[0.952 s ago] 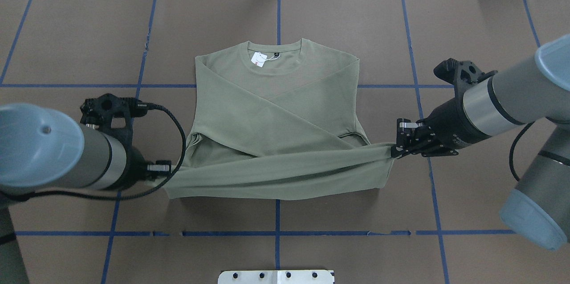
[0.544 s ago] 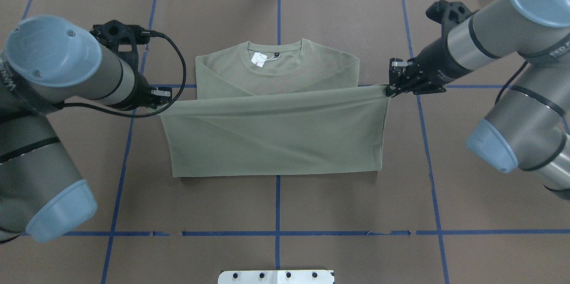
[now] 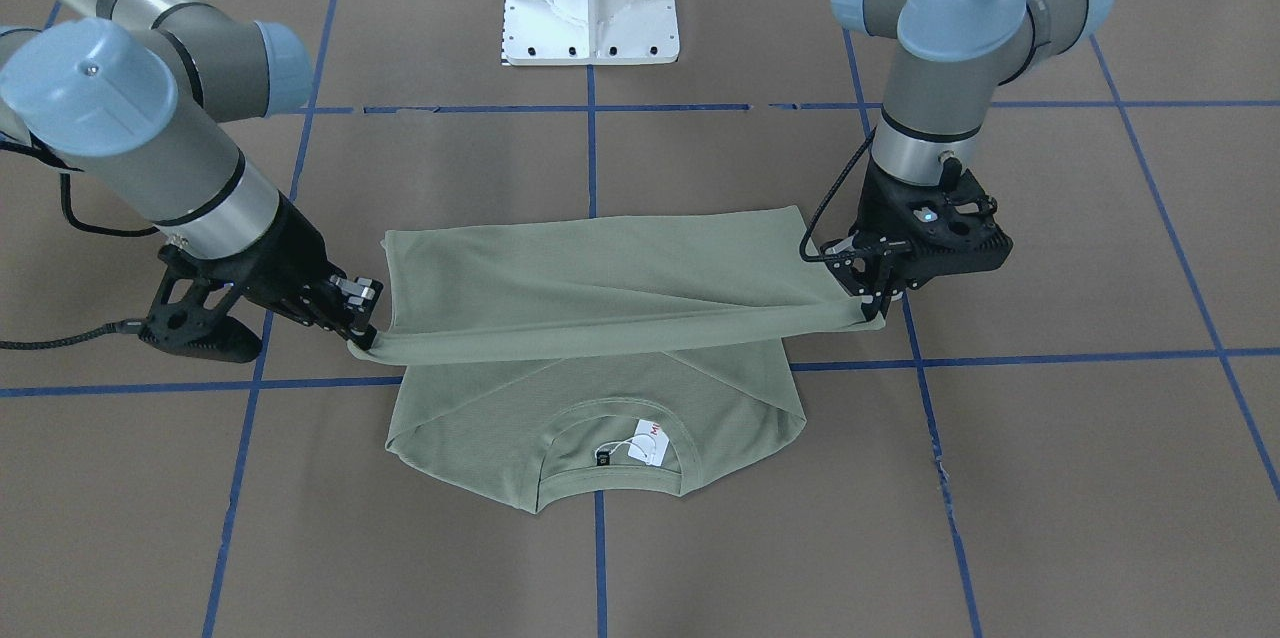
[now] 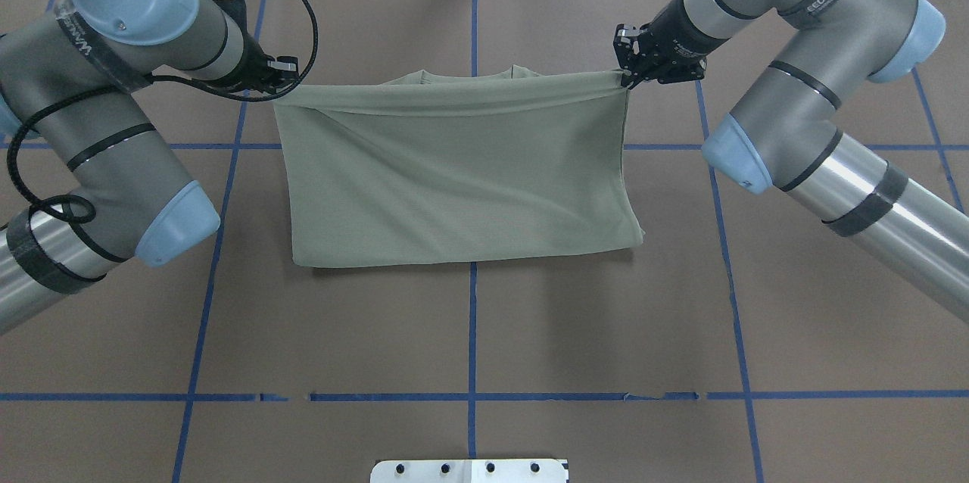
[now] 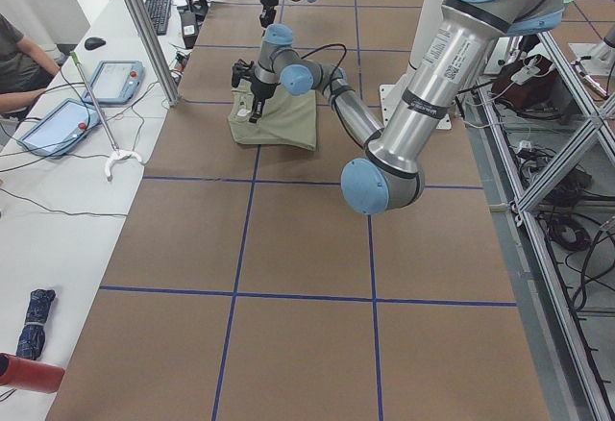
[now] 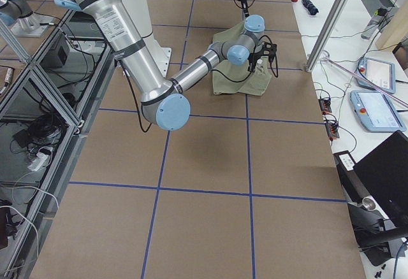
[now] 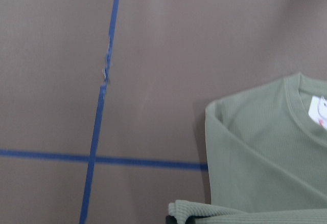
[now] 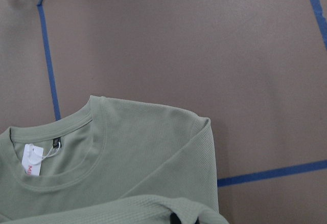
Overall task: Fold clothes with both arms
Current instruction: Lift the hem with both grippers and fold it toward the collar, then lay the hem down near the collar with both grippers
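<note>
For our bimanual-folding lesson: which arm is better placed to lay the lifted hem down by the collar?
Right, marginally: the right gripper seems to hold its hem corner nearer the collar of the green shirt than the left gripper; both should lower together.

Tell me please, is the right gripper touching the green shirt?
Touching. The front-facing view shows the right gripper closed on a corner of the shirt, with the cloth bunched between its fingertips and held up.
</note>
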